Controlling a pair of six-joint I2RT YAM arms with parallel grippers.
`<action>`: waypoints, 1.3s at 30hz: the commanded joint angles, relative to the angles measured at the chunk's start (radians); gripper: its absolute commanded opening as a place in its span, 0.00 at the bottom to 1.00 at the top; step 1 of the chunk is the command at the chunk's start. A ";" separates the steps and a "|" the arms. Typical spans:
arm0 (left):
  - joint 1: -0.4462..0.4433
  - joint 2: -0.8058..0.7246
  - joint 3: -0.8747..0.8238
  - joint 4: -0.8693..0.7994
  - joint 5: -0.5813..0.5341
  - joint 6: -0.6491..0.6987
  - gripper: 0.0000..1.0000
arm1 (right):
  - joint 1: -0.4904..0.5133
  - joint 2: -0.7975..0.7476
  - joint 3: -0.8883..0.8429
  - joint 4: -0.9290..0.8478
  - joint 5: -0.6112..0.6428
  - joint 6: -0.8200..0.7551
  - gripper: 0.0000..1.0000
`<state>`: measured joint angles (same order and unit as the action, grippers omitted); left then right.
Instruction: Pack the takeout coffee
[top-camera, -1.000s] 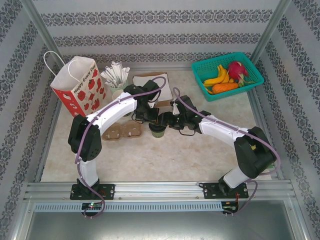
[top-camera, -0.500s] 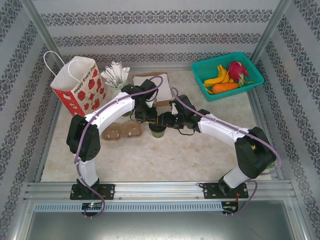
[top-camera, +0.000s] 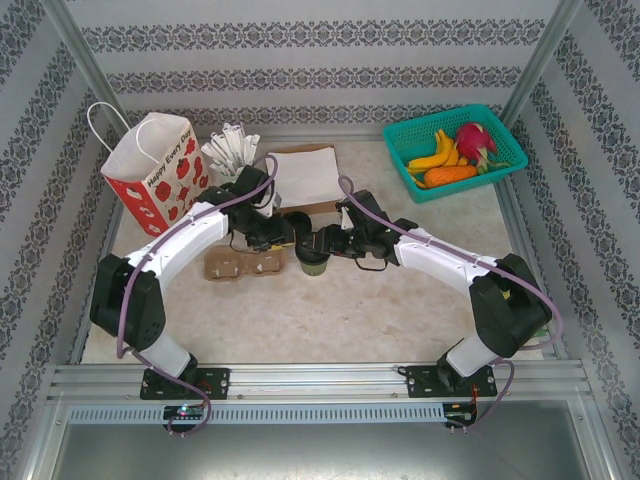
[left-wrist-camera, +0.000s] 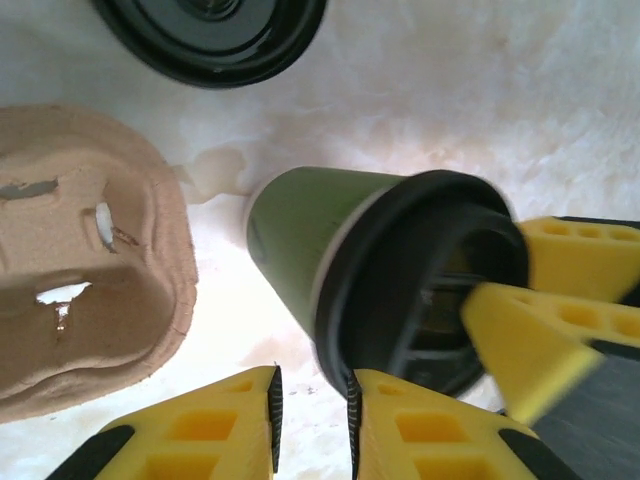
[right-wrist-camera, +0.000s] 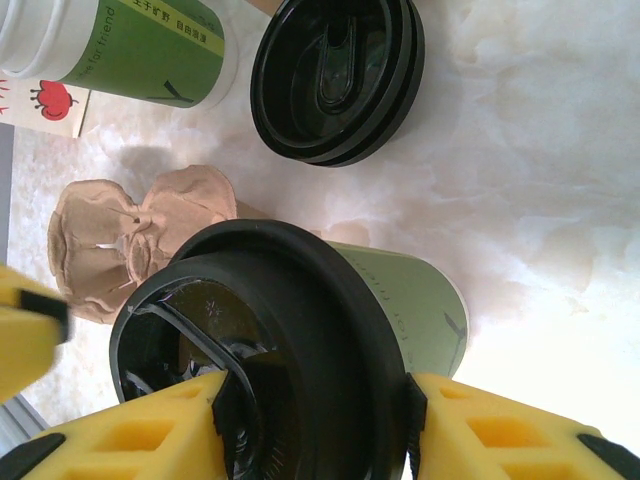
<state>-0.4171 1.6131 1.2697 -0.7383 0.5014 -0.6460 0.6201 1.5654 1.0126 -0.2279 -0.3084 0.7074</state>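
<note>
The takeout coffee (top-camera: 314, 262), a small green cup with a black lid, stands on the table between both grippers. My right gripper (top-camera: 324, 243) is shut on its lid. In the right wrist view (right-wrist-camera: 312, 412) one pad sits in the lid's recess and the other presses outside the rim, with the green cup wall (right-wrist-camera: 405, 300) beyond. My left gripper (top-camera: 282, 238) is just left of the cup. In the left wrist view (left-wrist-camera: 312, 420) its jaws stand slightly open with nothing between them, the right finger (left-wrist-camera: 400, 425) beside the lid (left-wrist-camera: 400, 280).
A brown two-hole carrier (top-camera: 243, 264) lies left of the cup. A stack of black lids (right-wrist-camera: 335, 80) and lidless green cups (right-wrist-camera: 130, 45) stand behind it. The red-flowered paper bag (top-camera: 155, 178) is at the back left, a green fruit basket (top-camera: 455, 148) at the back right.
My left arm has swung left and its jaws have parted a little beside the lid. The right gripper has narrowed onto the lid. The cup has stayed put.
</note>
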 joint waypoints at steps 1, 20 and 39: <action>0.006 0.014 -0.044 0.119 0.103 -0.053 0.24 | 0.016 0.027 0.003 -0.089 0.046 -0.016 0.48; 0.012 0.133 -0.181 0.204 0.129 -0.042 0.10 | 0.029 0.058 0.006 -0.126 0.059 -0.019 0.45; 0.014 -0.013 0.013 0.016 -0.084 0.023 0.28 | 0.025 0.033 0.048 -0.149 0.073 -0.017 0.46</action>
<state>-0.4042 1.6573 1.2510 -0.6586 0.5331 -0.6289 0.6331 1.5742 1.0519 -0.2844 -0.2512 0.7040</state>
